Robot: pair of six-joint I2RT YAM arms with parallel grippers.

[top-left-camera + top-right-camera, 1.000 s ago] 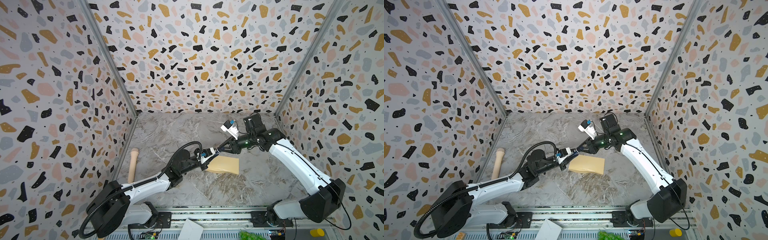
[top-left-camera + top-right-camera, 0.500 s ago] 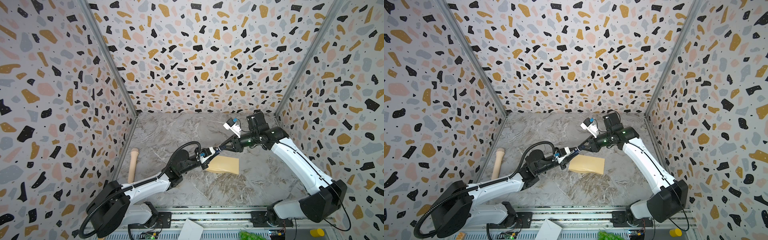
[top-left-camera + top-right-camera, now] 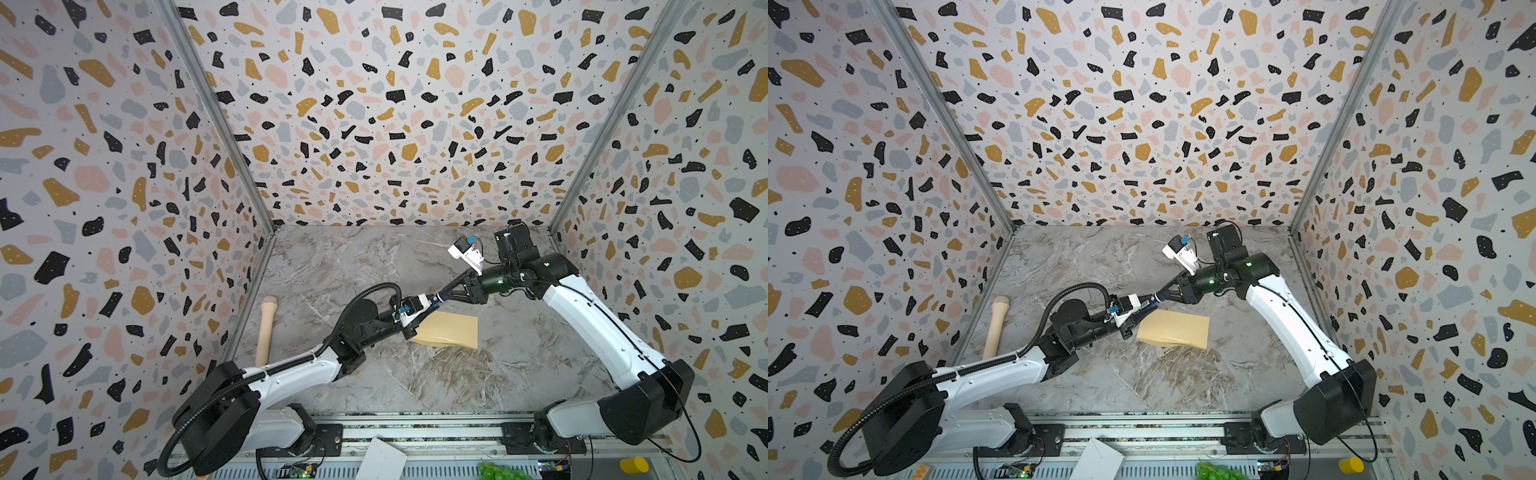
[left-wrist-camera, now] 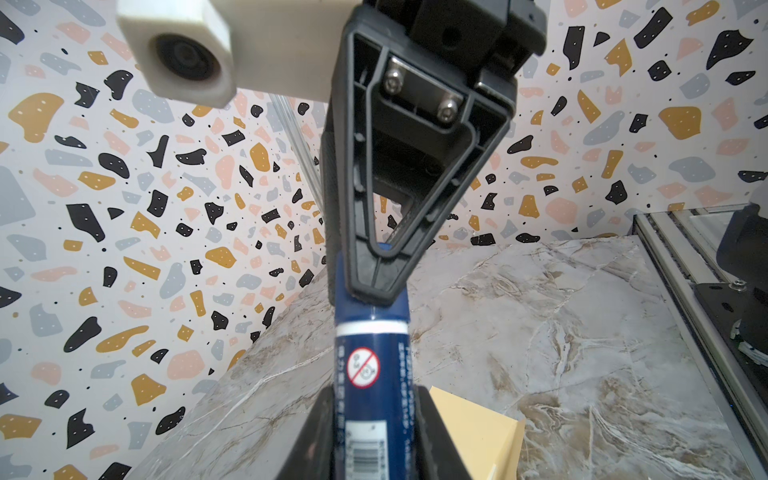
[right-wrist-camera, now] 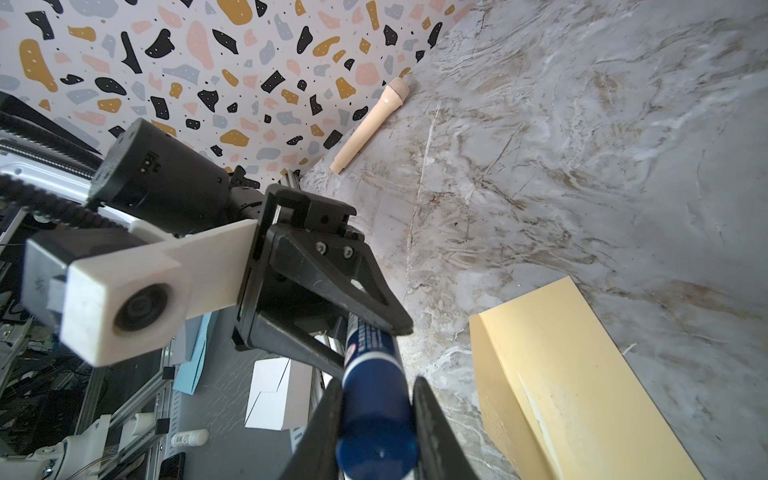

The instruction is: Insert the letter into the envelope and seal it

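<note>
The tan envelope [image 3: 453,332] [image 3: 1179,330] lies flat on the marble table, just under both grippers; it also shows in the wrist views [image 4: 473,432] [image 5: 582,374]. A blue glue stick [image 3: 434,300] [image 3: 1149,302] [image 4: 370,370] [image 5: 374,399] hangs above the envelope's left end, held from both ends. My left gripper [image 3: 415,312] [image 3: 1130,312] [image 4: 371,415] is shut on its labelled body. My right gripper [image 3: 446,294] [image 3: 1163,294] [image 5: 376,395] is shut on its other end. The letter is not in view.
A beige microphone-shaped stick [image 3: 266,328] [image 3: 995,328] [image 5: 370,124] lies along the left wall. White folded paper [image 3: 380,461], a green bunch [image 3: 498,471] and a yellow cap [image 3: 633,465] sit by the front rail. Patterned walls close in three sides.
The right arm's wrist has turned and shifted slightly. Both grippers keep their hold on the glue stick, and the envelope has not moved.
</note>
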